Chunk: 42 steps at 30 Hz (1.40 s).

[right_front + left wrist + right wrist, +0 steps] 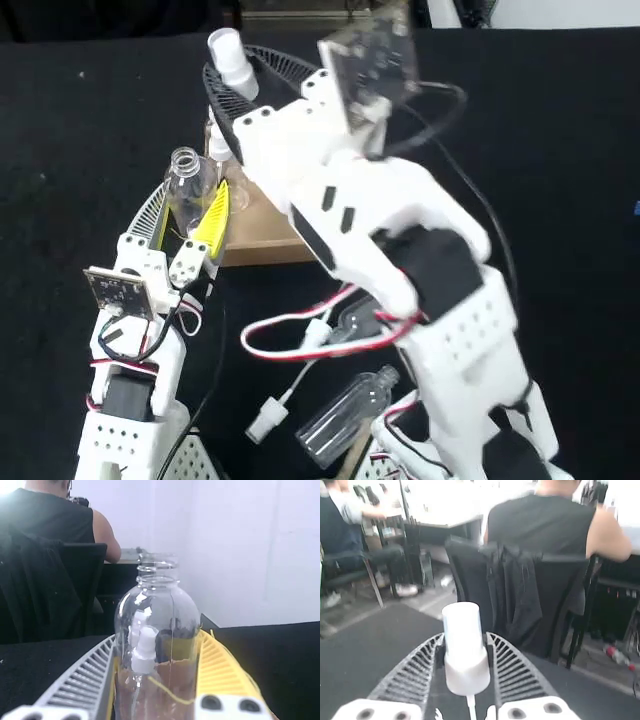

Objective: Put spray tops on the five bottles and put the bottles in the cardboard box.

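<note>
surface (570, 200): two loose bottles (350, 408) and two loose tops (266, 418) lying apart
cardboard box (262, 235): just beside held bottle (157, 610)
left claw (192, 205): clamped on held bottle, upright, uncapped
right claw (242, 78): pinching spray top (230, 55), raised nearby
progress: midway; capping pending, boxing left

A black cloth-covered table (560, 150) was laid out under bright light. A plain white wall (250, 545) was seen behind it. A black office chair (465, 580), draped with a dark garment (520, 595), was set on a pale grey floor (427, 597) near a pale desk (445, 522).
</note>
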Tool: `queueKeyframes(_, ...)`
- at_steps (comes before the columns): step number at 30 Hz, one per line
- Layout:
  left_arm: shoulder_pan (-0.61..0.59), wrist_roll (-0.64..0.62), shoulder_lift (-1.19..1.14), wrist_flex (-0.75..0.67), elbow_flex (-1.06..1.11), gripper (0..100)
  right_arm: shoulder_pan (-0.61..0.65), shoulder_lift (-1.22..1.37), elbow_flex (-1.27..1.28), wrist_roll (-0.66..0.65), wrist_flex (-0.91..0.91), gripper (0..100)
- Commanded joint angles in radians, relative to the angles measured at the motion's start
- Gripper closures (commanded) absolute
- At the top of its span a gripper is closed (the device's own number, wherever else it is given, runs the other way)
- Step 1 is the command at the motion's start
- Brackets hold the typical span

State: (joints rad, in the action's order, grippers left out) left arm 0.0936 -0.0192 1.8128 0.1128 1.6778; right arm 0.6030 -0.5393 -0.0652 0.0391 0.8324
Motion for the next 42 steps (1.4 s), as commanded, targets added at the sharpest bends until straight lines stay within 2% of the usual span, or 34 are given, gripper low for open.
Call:
queueKeyframes(1,0.013,-0.009,0.012,-0.032,0.021,92,-0.026,-0.056,0.008,0.006,-0.034,98.4)
queueKeyframes(10,0.024,-0.009,0.012,-0.028,0.021,92,-0.026,-0.065,0.064,0.006,-0.121,98.3)
queueKeyframes(17,0.22,-0.002,0.011,0.043,0.021,92,-0.026,-0.124,0.068,0.006,-0.117,98.7)
queueKeyframes(20,0.211,-0.002,0.011,0.04,0.021,92,-0.026,-0.173,0.11,0.006,-0.127,98.7)
queueKeyframes(28,0.166,-0.008,0.011,0.04,0.021,92,-0.018,-0.272,0.302,0.011,-0.324,98.7)
queueKeyframes(33,0.168,-0.008,0.011,0.04,0.021,92,0.014,-0.325,0.406,0.077,-0.44,98.7)
queueKeyframes(42,0.168,-0.008,0.011,0.04,0.021,92,0.025,-0.361,0.444,0.078,-0.457,98.7)
